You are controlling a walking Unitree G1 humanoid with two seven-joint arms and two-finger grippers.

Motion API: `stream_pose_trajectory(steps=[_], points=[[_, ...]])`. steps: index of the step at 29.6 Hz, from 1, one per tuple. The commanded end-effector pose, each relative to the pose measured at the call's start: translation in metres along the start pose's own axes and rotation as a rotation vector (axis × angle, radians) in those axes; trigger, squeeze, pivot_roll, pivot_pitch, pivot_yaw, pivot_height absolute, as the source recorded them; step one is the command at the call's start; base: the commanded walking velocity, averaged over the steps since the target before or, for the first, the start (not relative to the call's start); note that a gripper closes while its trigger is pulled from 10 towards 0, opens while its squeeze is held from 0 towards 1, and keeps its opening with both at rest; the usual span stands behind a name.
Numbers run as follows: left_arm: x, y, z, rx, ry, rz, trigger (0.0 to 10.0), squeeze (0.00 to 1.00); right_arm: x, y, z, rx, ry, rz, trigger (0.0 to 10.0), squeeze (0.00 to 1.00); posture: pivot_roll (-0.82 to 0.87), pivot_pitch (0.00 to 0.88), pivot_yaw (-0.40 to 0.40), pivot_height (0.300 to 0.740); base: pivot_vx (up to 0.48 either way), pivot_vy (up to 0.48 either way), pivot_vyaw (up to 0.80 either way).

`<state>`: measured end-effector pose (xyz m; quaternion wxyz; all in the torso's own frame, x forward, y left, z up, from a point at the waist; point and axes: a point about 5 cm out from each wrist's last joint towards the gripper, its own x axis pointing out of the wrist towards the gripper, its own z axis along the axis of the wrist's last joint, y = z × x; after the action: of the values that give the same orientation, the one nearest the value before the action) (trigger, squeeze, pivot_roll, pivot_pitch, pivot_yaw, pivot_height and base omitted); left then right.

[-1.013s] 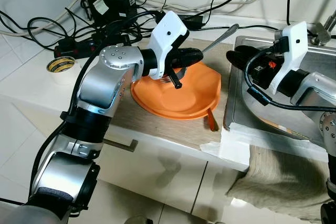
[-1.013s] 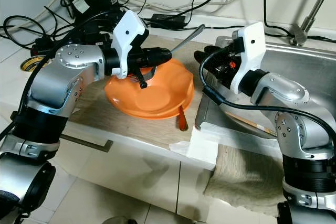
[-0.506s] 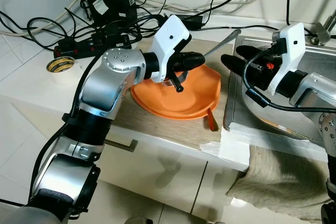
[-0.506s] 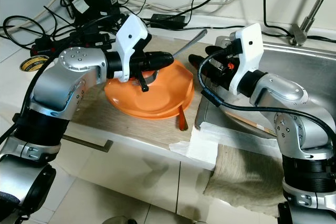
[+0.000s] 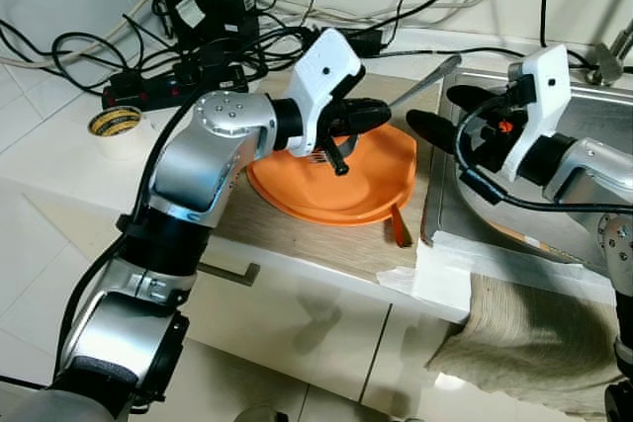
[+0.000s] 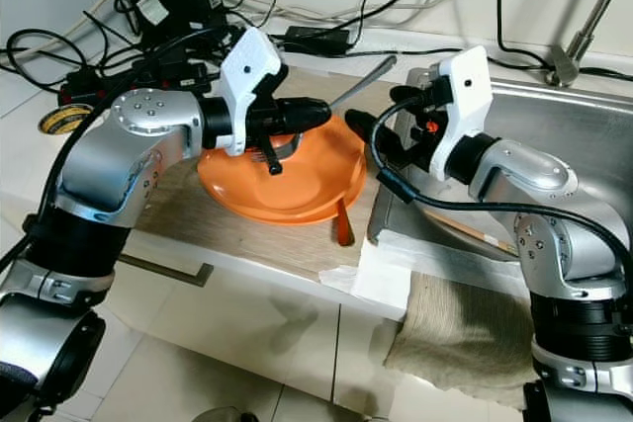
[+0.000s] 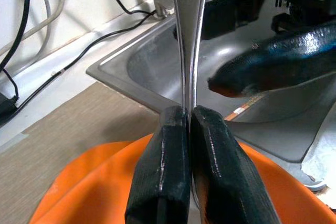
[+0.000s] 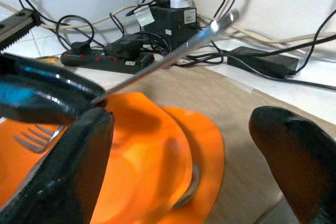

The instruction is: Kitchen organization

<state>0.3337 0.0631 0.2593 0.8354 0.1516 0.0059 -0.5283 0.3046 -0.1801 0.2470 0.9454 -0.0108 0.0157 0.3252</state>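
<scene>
— Left eye view had it plain: the left gripper (image 5: 368, 116) was clenched on a fork (image 5: 420, 83), holding it over the orange plate (image 5: 336, 185).

— Which way did the fork lie?

— Tines (image 8: 35, 139) low over the plate, handle rising toward the sink (image 6: 584, 145). In the left wrist view the two fingers (image 7: 163, 182) were pressed tight on the handle, with nothing but metal between them.

— And the right gripper (image 5: 445, 114)?

— It hung at the sink's far left corner, just beside the fork's handle, fingers spread wide and holding nothing. One finger (image 8: 68, 171) showed on either side of the right wrist view, with the plate and handle between them.

— Where was the plate?

— On the table (image 5: 316, 234), on the brown mat, close by the sink. Something orange, a spoon (image 5: 399, 224) I think, poked out from under its near edge.

— Anything else about?

— A tangle of cables (image 5: 188, 42) at the back, a tape roll (image 5: 114, 123) on the left, a cloth (image 5: 524, 333) draped over the front below the sink.
</scene>
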Motion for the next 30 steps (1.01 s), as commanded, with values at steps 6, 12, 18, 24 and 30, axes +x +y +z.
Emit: stream_pose_trajectory(steps=[6,12,18,24,30], points=[[0.000,-0.002,0.001,0.012,0.001,-0.012,0.0,0.00,0.004,0.007,0.008,0.050,-0.023,0.055,10.0,0.00,-0.03,0.000,0.061,0.740,0.000,0.000,0.00],[0.001,-0.001,0.002,0.014,0.000,-0.014,0.0,0.00,0.002,0.011,0.007,0.047,-0.004,0.086,10.0,0.00,-0.04,0.000,0.060,0.740,0.000,0.000,0.00],[0.001,-0.007,0.008,0.020,-0.031,-0.050,0.0,0.00,0.003,0.011,0.006,0.048,-0.002,0.085,10.0,0.00,-0.04,0.000,0.062,0.740,0.000,0.000,0.00],[-0.002,-0.014,0.011,0.035,-0.046,-0.093,0.0,0.00,0.006,0.010,0.006,0.056,-0.002,0.074,10.0,0.00,-0.04,0.000,0.064,0.740,0.000,0.000,0.00],[-0.004,-0.021,0.014,0.047,-0.059,-0.140,0.0,0.00,0.008,0.009,0.007,0.062,-0.015,0.057,10.0,0.00,-0.03,0.000,0.066,0.740,0.000,0.000,0.00]])
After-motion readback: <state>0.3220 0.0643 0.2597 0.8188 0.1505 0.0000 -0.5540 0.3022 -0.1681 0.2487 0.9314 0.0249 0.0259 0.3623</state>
